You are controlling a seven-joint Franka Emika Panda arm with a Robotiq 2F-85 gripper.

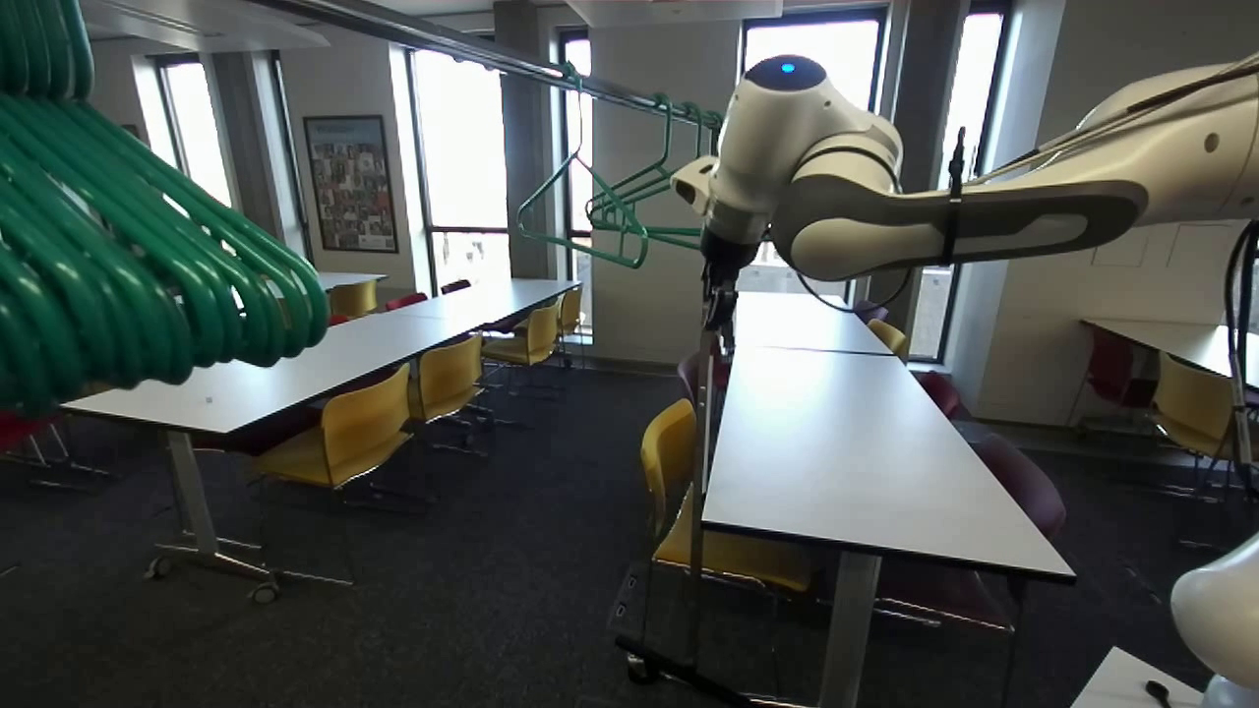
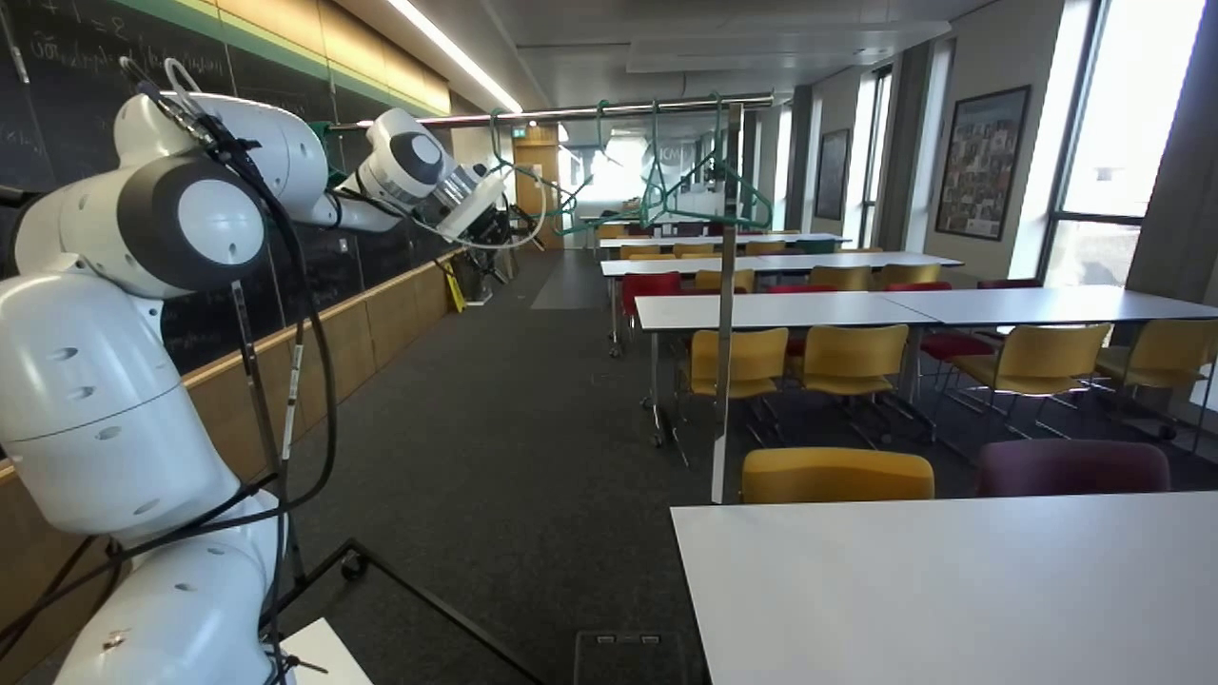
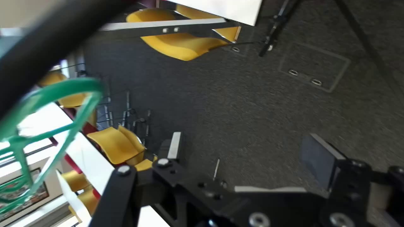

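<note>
Found the gripper (image 3: pixel 249 151) with pads (image 3: pixel 315 160) spread wide and with nothing held between them. Sighted dark carpet (image 3: pixel 240 110) through the gap in the wrist view. Logged nearby a green hanger (image 3: pixel 77 85), toward 9 o'clock in the same view, blurred, outside the gap and apart from the pads. Noted also a dark bar (image 3: pixel 60 44), out of focus, crossing the corner at 10 o'clock. Traced several spaced hangers (image 1: pixel 580 249), likewise green, to a metal rail (image 1: pixel 492 56) in an exterior view, toward 10 o'clock from the gripper. Saw a tightly packed row of green hangers (image 1: pixel 148 265) between 9 and 10 o'clock of that view. Recorded the white robot arm (image 2: pixel 105 409) at 9 o'clock in an exterior view, with an upright pole (image 2: pixel 728 314) below the rail toward 4 o'clock from the gripper. Listed in addition white tables (image 2: pixel 799 309) and yellow chairs (image 2: pixel 854 360) toward 3 o'clock of that view, plus a framed poster (image 2: pixel 983 162) at 2 o'clock.
</note>
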